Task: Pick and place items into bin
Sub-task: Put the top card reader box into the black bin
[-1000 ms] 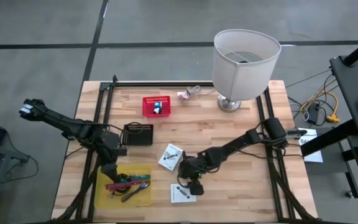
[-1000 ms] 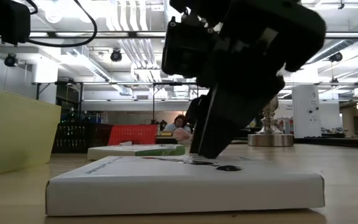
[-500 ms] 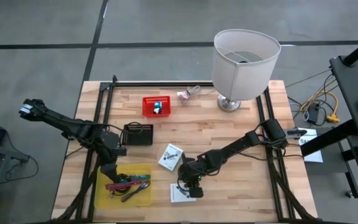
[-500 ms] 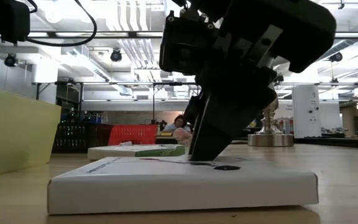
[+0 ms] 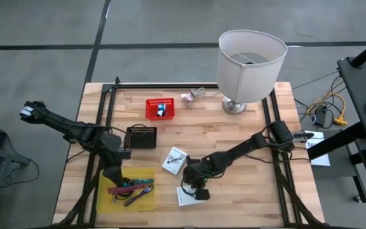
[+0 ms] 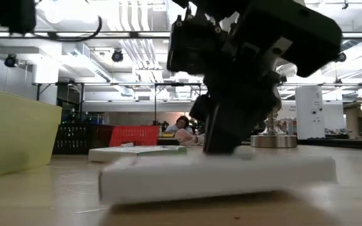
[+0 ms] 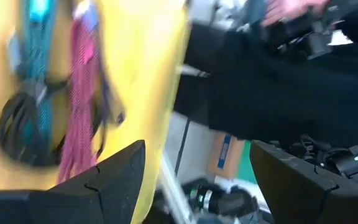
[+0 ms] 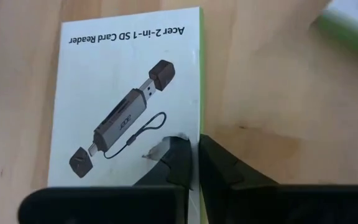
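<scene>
evenly bright overhead; low view box (image 6: 219, 176) smeared by motion blur, ceiling lights glaring at 12 o'clock, left wrist blurry.

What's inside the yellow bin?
The yellow bin holds a teal braided cable, a magenta braided cable and a black coiled cable. Anything under them is hidden.

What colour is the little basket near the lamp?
Red. The basket shows best in the high view, left of the lamp.

Right claw (image 5: 196, 193) pinches closed near the table's front; left claw (image 5: 114, 175) hovers spread.
</scene>
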